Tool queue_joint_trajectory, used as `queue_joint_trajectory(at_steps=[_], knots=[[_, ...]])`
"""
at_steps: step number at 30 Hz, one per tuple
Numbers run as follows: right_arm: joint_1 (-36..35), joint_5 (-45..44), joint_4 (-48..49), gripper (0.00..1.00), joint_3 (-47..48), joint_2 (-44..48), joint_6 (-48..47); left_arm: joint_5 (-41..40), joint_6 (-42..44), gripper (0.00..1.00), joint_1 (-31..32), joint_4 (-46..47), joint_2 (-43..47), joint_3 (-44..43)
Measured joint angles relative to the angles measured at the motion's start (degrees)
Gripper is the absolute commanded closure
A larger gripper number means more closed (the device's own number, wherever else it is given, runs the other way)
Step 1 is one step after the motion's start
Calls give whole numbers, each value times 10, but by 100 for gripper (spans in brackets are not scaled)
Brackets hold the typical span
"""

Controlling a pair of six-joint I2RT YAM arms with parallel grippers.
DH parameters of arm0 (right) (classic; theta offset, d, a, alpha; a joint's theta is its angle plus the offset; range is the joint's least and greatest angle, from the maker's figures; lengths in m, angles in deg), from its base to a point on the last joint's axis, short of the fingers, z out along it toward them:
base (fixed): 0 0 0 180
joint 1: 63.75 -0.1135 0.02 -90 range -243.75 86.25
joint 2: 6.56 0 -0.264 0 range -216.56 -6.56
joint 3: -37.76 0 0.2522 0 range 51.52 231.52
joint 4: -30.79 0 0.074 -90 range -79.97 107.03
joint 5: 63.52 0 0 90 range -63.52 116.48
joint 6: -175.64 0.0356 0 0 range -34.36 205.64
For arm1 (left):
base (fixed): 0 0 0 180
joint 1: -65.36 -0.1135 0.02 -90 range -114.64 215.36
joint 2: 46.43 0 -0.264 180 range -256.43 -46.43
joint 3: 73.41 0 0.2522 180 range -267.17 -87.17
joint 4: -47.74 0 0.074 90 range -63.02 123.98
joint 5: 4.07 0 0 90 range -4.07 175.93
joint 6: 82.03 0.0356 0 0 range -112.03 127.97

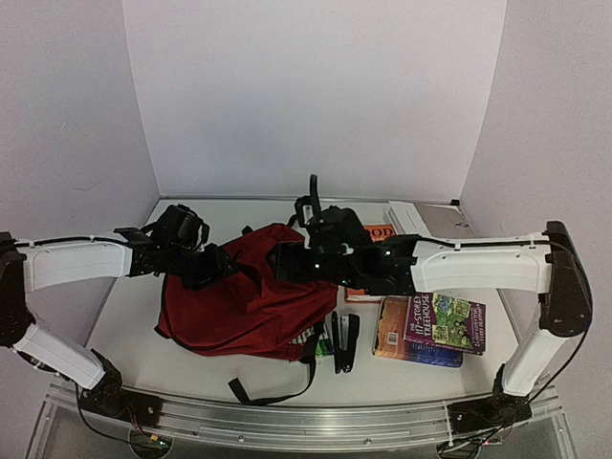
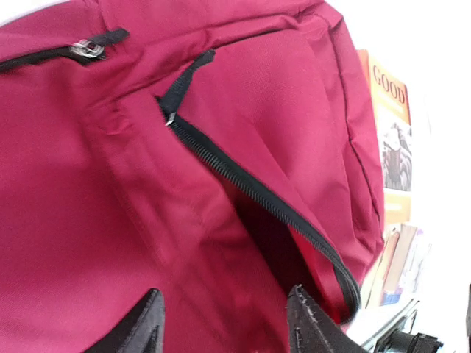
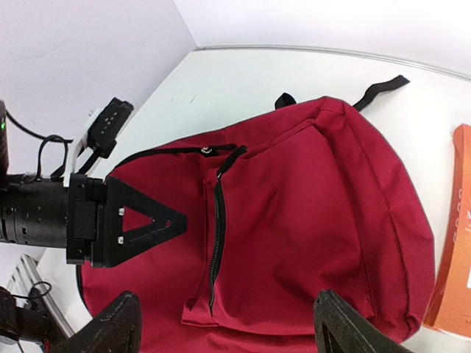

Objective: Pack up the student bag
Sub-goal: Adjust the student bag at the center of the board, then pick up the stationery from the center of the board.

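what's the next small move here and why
Probably lower the right gripper to the black stapler beside the bag, to pick it up for packing. The left gripper's jaws stand open right over the zipper slit. The right gripper is open too and holds nothing, and the books lie outside the student bag.

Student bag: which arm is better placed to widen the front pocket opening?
Left, probably: the open left end effector sits close over the partly open zipper of the student bag; the right end effector is farther off.

red student bag (image 3: pixel 309 206), black zipper (image 3: pixel 215 235), orange book (image 3: pixel 456 272)
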Motion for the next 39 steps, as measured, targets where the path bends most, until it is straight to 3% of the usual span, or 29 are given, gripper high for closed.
queue_joint_trajectory(at_steps=[7,13,24,34,39], knots=[[9,0,-42,2,-90,76,28,-14,-7,10,-9,-79,110,28],[27,13,-79,2,-190,85,82,-16,-26,3,-10,-108,183,61],[19,58,-105,3,-274,98,173,-12,-38,0,-10,-113,203,69],[12,49,-103,19,-274,66,187,-3,-38,0,-10,-113,203,73],[12,36,-101,21,-274,59,188,-3,-38,0,-10,-112,203,73]])
